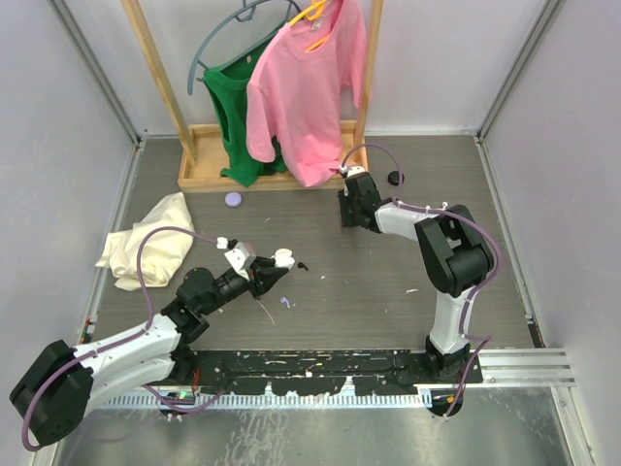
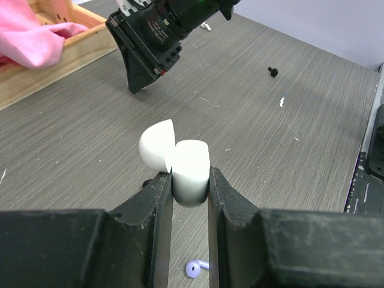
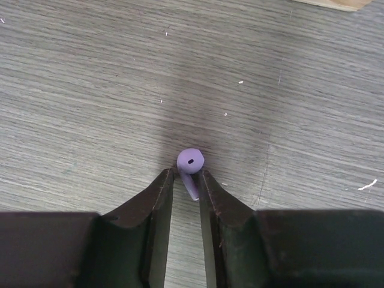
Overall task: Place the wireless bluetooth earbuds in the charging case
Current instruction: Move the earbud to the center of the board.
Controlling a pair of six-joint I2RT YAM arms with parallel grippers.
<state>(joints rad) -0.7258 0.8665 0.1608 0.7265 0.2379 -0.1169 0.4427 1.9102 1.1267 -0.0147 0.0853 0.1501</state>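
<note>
My left gripper [image 1: 276, 264] is shut on the white charging case [image 2: 190, 168], which it holds above the table with its lid [image 2: 157, 144] open; the case also shows in the top view [image 1: 283, 258]. A lilac earbud [image 2: 195, 268] lies on the table under the left fingers, also seen from above [image 1: 285, 304]. My right gripper [image 3: 186, 175] is low over the table, closing on another lilac earbud [image 3: 191, 161], its stem between the fingertips. That gripper shows in the top view [image 1: 347, 216]. A tiny black earbud [image 1: 303, 266] lies just right of the case.
A wooden rack [image 1: 209, 155] with a green and a pink shirt [image 1: 306, 87] stands at the back. A cream cloth [image 1: 146, 243] lies at the left. A lilac disc [image 1: 233, 199] and a black piece [image 1: 395, 178] lie near the rack. White flecks dot the table.
</note>
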